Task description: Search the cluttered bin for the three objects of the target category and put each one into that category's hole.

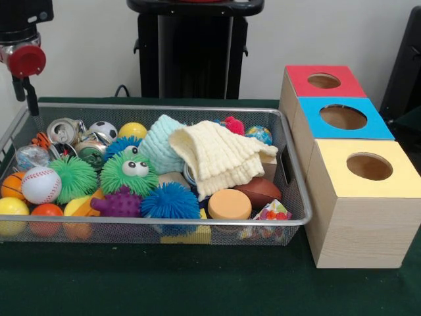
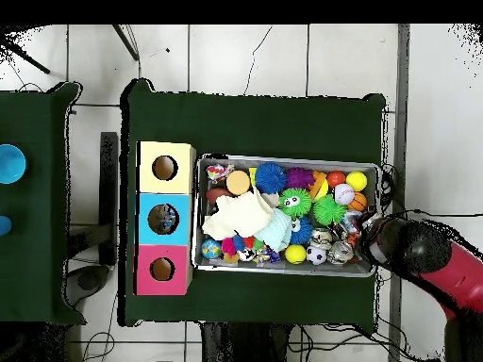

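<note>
On the green bench point(image 1: 197, 289): one wire-mesh bin point(image 1: 289, 197), crowded. Contents: cream cloth point(image 1: 220, 158) right of centre, over a pale blue knit point(image 1: 159, 146); green googly-eyed spiky ball point(image 1: 129, 172) at 9 o'clock of the cloth; baseball point(image 1: 41, 184), blue spiky ball point(image 1: 170, 201), purple spiky toy point(image 1: 120, 203), orange disc point(image 1: 229, 204), crushed can point(image 1: 64, 130), soccer ball point(image 1: 103, 130). At 3 o'clock of the bin: three wooden boxes, each with a round hole, lids red point(image 1: 325, 81), blue point(image 1: 345, 118), yellow point(image 1: 368, 168). End effector point(image 1: 26, 92) above the bin's 10 o'clock corner; jaws open, how wide cannot be told.
</note>
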`<control>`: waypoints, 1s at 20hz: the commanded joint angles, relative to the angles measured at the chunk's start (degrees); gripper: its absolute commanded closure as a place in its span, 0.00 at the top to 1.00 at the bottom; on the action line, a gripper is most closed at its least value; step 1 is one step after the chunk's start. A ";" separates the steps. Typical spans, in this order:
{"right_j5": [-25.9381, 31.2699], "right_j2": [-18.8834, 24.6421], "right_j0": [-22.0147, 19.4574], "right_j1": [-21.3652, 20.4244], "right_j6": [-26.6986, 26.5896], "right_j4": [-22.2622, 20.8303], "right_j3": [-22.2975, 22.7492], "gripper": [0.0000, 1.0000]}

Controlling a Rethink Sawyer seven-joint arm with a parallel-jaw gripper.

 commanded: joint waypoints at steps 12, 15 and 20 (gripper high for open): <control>5.92 5.31 -0.63 7.11 -1.41 1.32 -7.13 1.00; 6.58 6.24 -1.28 8.70 -3.15 1.07 -8.99 1.00; 6.63 5.90 -0.85 8.23 -2.32 1.11 -8.78 1.00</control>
